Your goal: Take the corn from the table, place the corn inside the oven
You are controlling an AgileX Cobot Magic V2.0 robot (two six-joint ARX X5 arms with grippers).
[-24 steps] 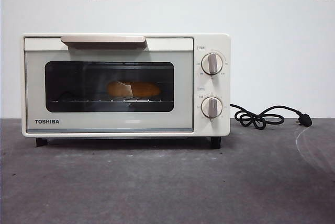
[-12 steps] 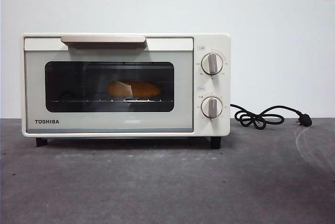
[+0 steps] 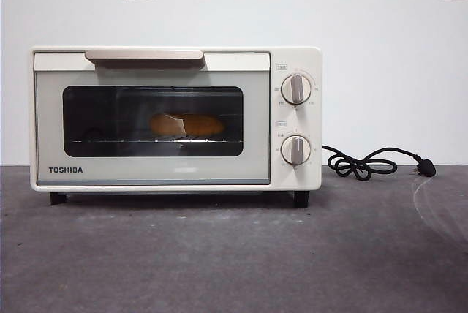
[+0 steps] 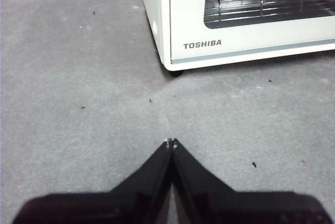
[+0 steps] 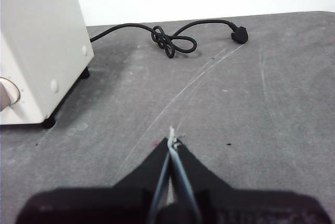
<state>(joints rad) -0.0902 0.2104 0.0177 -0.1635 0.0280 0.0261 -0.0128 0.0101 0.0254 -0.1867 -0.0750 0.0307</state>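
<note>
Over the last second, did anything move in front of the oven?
Nothing visibly changed. The yellow-orange corn cob lies on the rack inside the cream-white Toshiba toaster oven with its door closed, and the black power cord lies unplugged on the dark grey table.

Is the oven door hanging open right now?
No, the oven door is shut, with the corn showing behind its dark glass on the rack.

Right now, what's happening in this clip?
Nothing is being handled. The corn lies on the rack inside the oven, whose door is closed. Both arms hang back over the table: the left gripper and right gripper hold nothing, jaws shut. The oven's cord lies unplugged beside it.
</note>
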